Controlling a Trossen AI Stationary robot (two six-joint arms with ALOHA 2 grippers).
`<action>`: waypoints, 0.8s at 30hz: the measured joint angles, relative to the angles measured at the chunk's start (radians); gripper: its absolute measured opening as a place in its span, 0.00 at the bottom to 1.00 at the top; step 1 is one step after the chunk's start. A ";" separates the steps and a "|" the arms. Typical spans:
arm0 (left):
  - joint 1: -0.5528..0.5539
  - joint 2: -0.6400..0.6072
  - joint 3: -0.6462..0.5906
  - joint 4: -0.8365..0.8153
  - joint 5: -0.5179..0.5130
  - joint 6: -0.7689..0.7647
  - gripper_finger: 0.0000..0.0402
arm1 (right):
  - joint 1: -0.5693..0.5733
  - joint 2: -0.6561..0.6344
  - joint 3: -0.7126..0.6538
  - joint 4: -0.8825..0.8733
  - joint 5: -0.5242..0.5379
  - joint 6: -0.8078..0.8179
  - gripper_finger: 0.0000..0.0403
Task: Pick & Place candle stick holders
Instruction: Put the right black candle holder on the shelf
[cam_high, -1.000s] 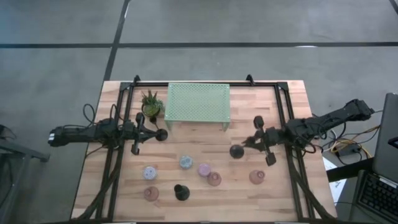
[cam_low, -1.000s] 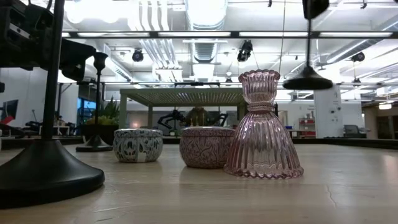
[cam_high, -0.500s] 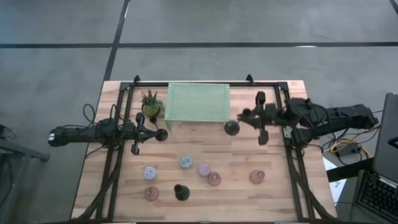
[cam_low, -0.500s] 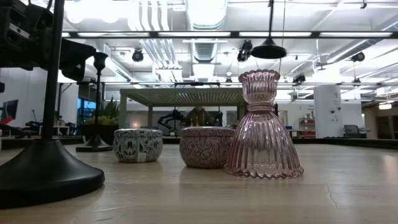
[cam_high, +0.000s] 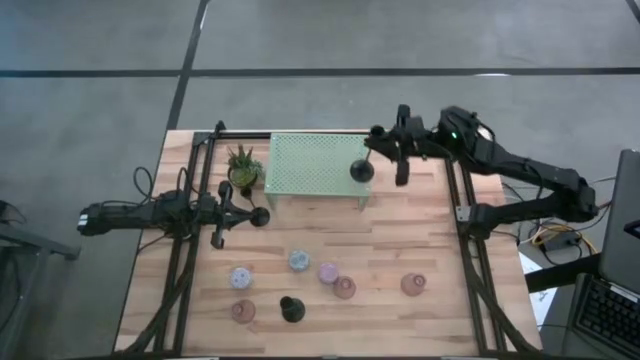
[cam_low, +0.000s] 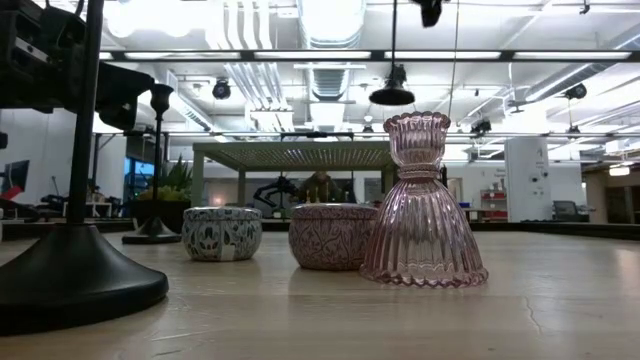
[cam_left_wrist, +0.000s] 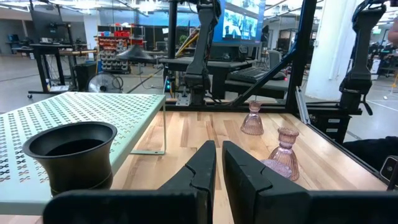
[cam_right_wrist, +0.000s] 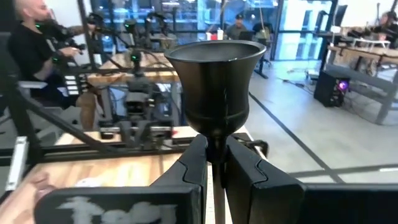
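mint-green perforated shelf (cam_high: 318, 164), small potted plant (cam_high: 242, 166) beside it, wooden table (cam_high: 440, 320)

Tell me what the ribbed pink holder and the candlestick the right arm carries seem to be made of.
The ribbed pink holder looks like tinted glass: it is translucent, with glossy highlights along its vertical ribs. The black candlestick, gripped at its stem by the right hand, looks like painted or coated metal: opaque, smooth, with a soft satin sheen on the cup. It could be another hard material under the coating.

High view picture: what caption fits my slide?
Right hand carries a black candlestick above the green shelf while the left hand waits.
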 joint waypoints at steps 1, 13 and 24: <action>0.000 0.000 0.000 0.000 0.000 0.000 0.09 | -0.026 0.019 0.011 -0.001 -0.023 -0.003 0.06; 0.000 0.000 0.000 0.000 0.000 0.000 0.09 | -0.244 0.206 0.092 0.021 -0.146 -0.029 0.06; 0.000 0.000 0.000 0.000 0.000 0.000 0.09 | -0.335 0.321 0.047 0.278 -0.203 0.058 0.06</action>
